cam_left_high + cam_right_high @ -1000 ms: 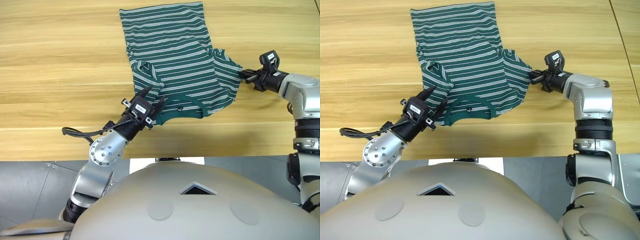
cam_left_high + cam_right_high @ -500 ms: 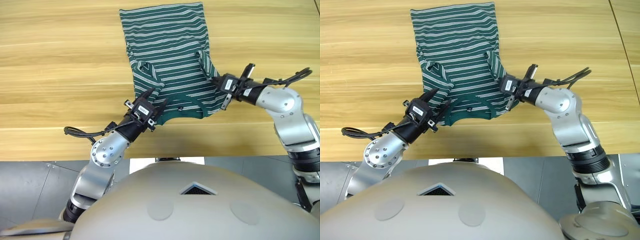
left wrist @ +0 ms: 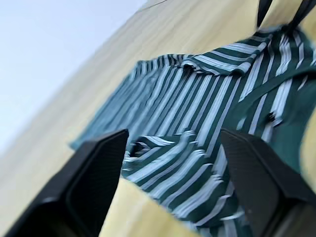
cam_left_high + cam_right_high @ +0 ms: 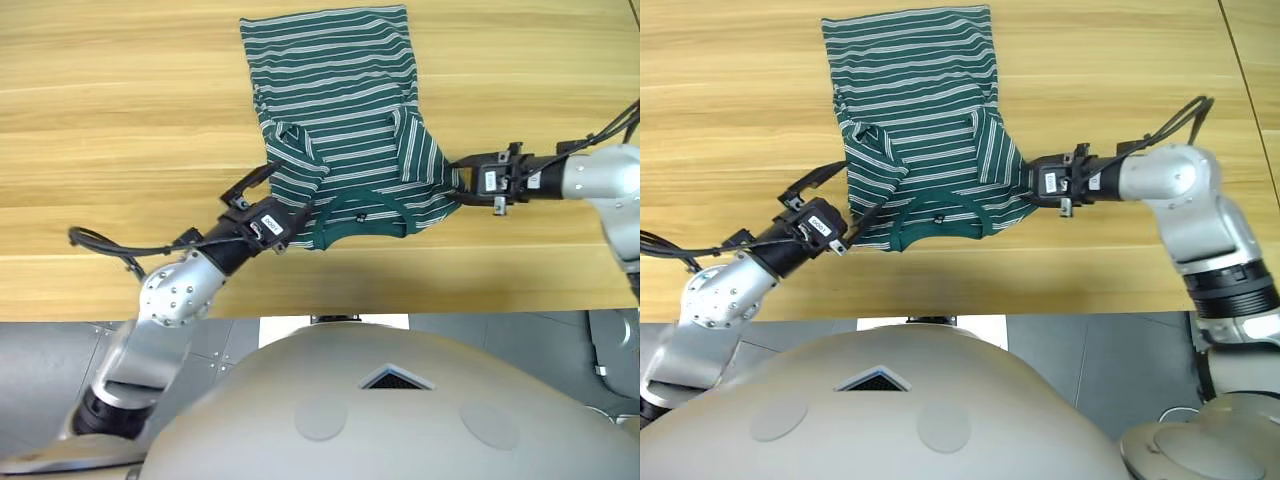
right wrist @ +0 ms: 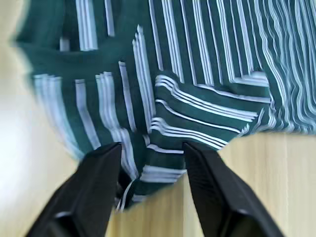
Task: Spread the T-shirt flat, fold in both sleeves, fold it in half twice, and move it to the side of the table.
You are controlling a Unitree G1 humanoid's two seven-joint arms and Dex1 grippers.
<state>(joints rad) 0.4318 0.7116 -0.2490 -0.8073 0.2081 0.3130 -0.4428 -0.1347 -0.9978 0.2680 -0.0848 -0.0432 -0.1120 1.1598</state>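
Change since earlier frames: the right gripper (image 4: 455, 183), which had taken the right sleeve (image 4: 415, 150) from out beside the shirt and carried it in over the chest, has drawn back to the shirt's right edge. The sleeve now lies folded inward on the body. The left gripper (image 4: 282, 190) has turned but stayed by the shirt's left shoulder edge.

Item: T-shirt (image 4: 340, 110), dark green with thin white stripes. It lies on the wooden table (image 4: 120, 120) near the middle, hem toward the far side, collar toward the robot. The left sleeve (image 4: 295, 140) is also folded in, forming a bunched flap on the body. The lower body is smooth and flat; the shoulder area is rumpled.

Left gripper: fingers (image 3: 98, 168) spread wide. In the left wrist view the shirt's shoulder edge lies in the gap between them. No cloth is pinched, and one finger arcs above the fabric on the outer side.

Right gripper: tilted down toward the table and pointing in at the shirt's right edge, just below the folded right sleeve. Its fingers (image 5: 98, 182) stand apart. In the right wrist view the striped edge of the shirt lies in the gap between them, and the fingers are not closed on the cloth.

Both grippers sit at opposite sides of the shoulder area, with the collar between them.
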